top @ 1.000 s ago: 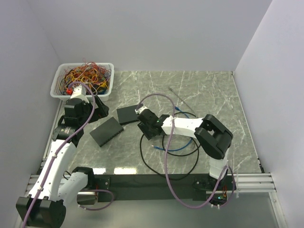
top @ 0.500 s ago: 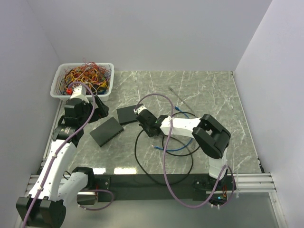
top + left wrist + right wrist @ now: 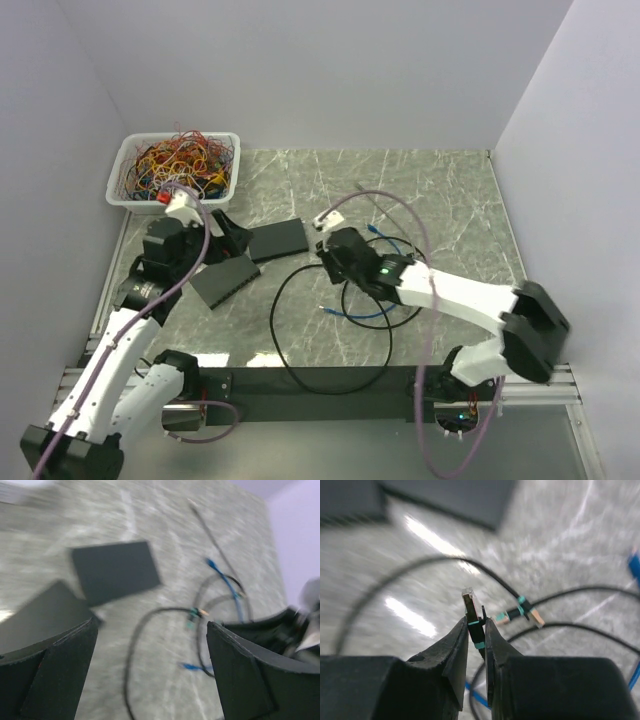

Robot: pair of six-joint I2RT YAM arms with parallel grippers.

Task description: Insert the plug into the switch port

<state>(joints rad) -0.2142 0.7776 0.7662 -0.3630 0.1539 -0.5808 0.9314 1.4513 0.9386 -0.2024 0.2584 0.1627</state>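
Right wrist view: the right gripper [image 3: 476,630] pinches a black cable [image 3: 420,562] just behind its clear plug [image 3: 469,601], which stands past the fingertips above the surface [image 3: 560,535]. A second plug [image 3: 522,614] lies loose below. No port shows here. The plug probably has to be turned to face the port and pushed straight in, without slipping in the pinch.

Left wrist view, blurred: the left gripper [image 3: 150,680] is spread and holds nothing. It hangs over the near box [image 3: 40,615], with the far box [image 3: 115,571] beyond. It is well placed to brace a box against the push.

Overhead view: the right gripper [image 3: 335,255] hovers just beside the far box [image 3: 277,239]. The grey marbled surface [image 3: 440,200] also carries a blue cable [image 3: 360,315] and a basket [image 3: 112,190] of tangled wires. Pale lilac walls [image 3: 300,70] enclose it.
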